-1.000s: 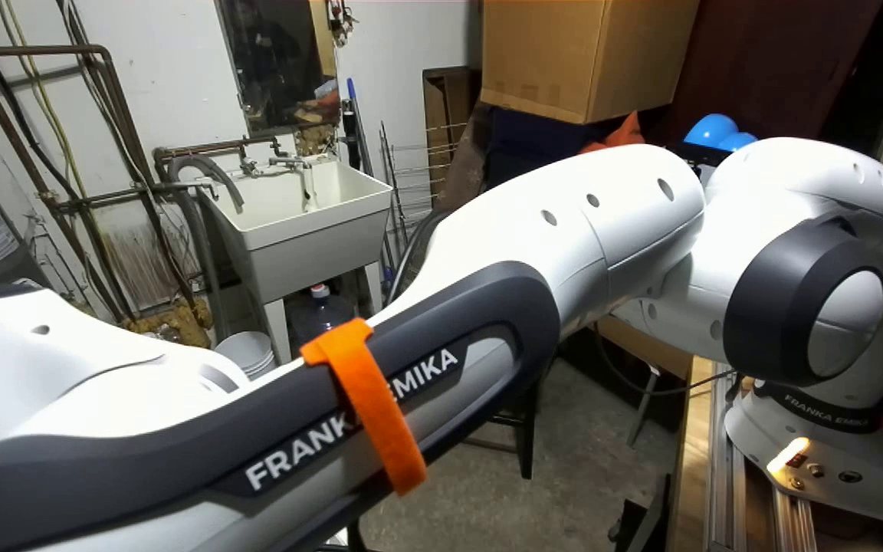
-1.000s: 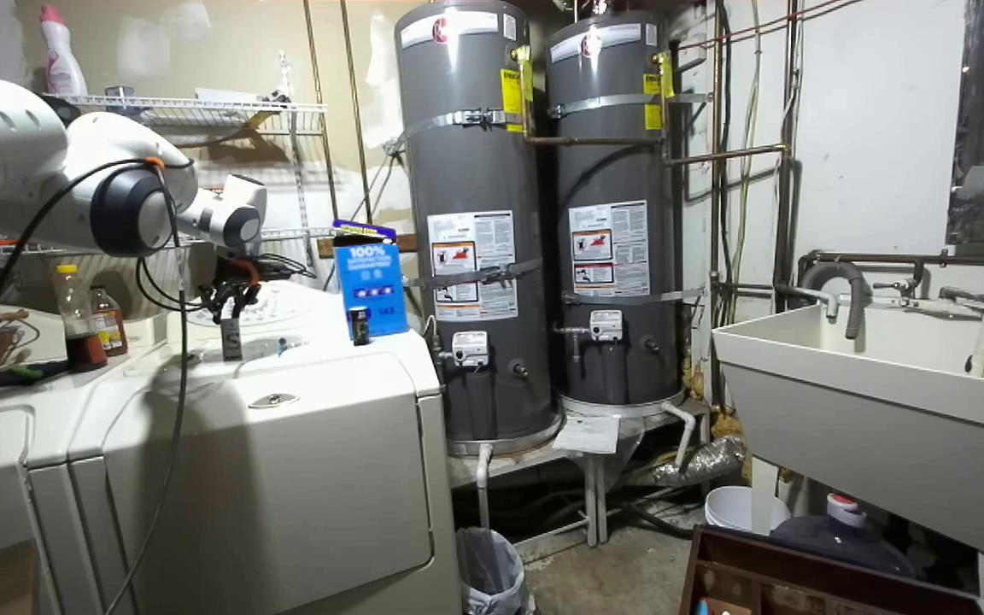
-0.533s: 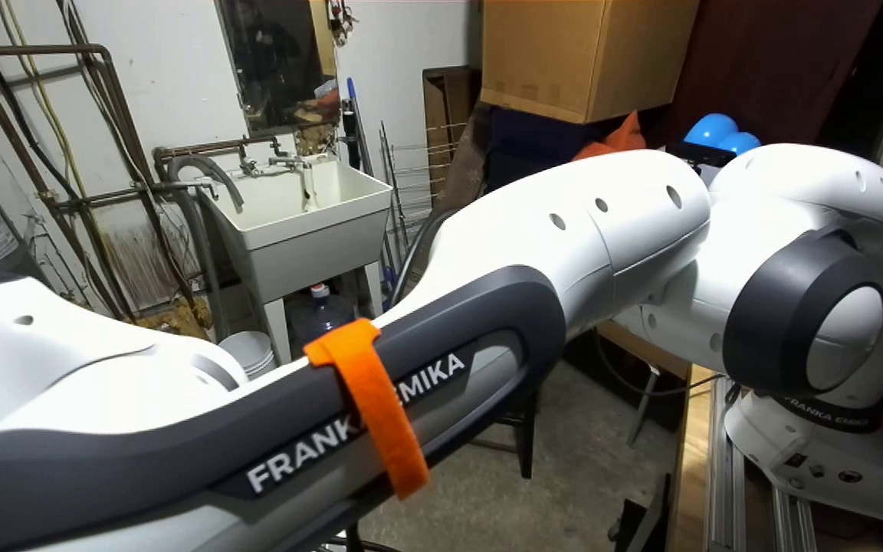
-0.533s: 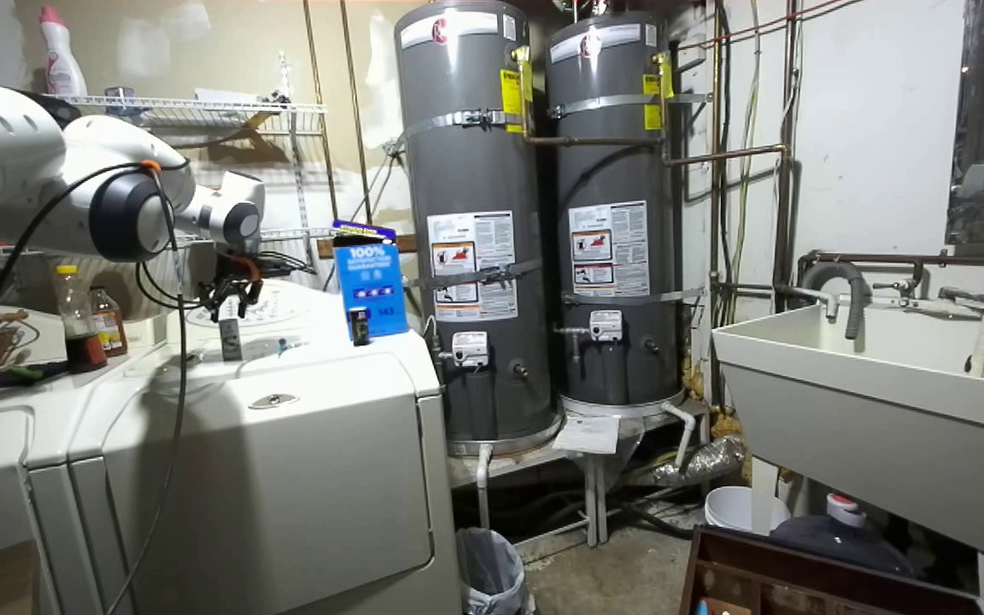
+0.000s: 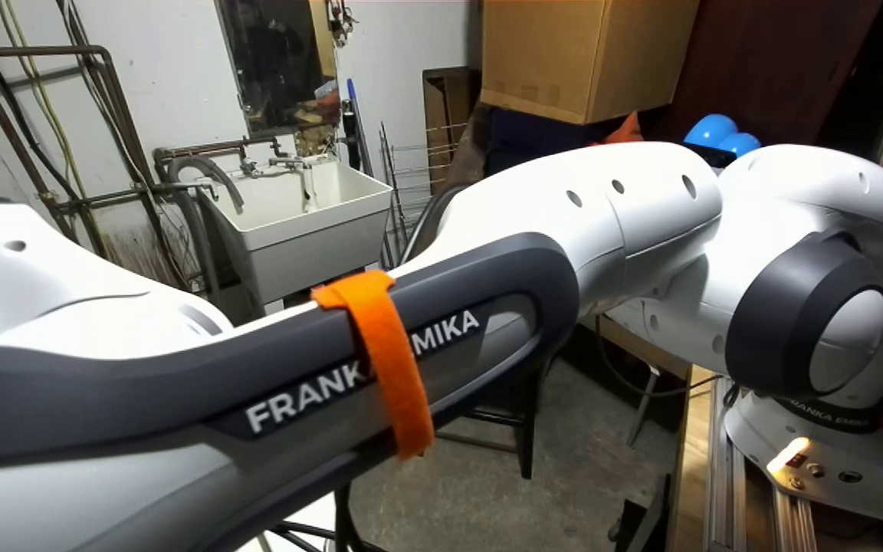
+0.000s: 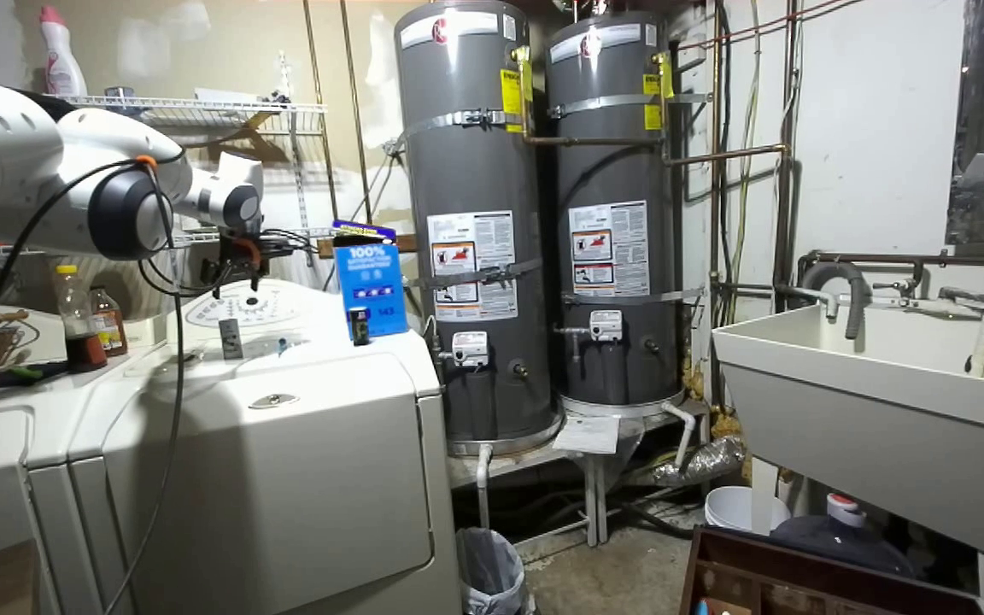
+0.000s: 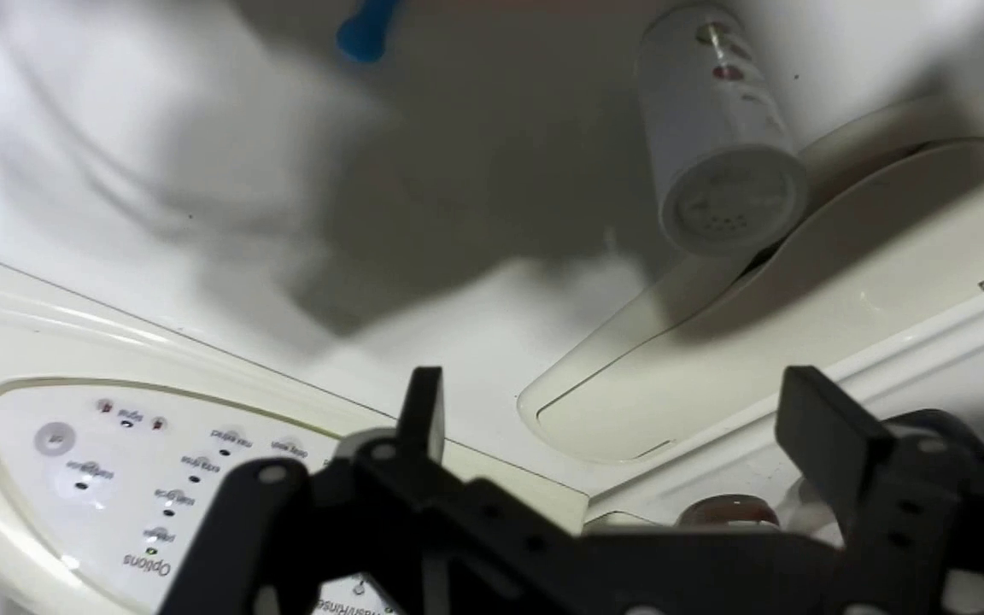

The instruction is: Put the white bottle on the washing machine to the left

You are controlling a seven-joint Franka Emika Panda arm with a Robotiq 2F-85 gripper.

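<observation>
The white bottle [image 6: 231, 339], its side bearing dark lettering, stands by itself on top of the washing machine [image 6: 278, 478], in front of that machine's control panel. Just above it, clear of its top, my gripper [image 6: 236, 289] hangs from the arm. In the wrist view the white bottle [image 7: 710, 111] appears at the upper right, one round end facing the camera, beside a cream moulded panel. There my gripper [image 7: 616, 401] has its fingers spread wide, with mostly machine surface visible between them. The washing machine's top [image 7: 458, 325] and control panel fill much of that view.
On the machine, right of the bottle, are a blue box [image 6: 375, 290], a short dark cylinder [image 6: 360, 327] and a small blue item [image 6: 282, 345]. Two bottles, one yellow-capped [image 6: 73, 316], stand to the left. A black cable [image 6: 174, 376] hangs from the arm before the machine.
A second ago my gripper was down at the white bottle's top. Its fingers have opened and it has risen away, while the bottle stays standing in the same place.
</observation>
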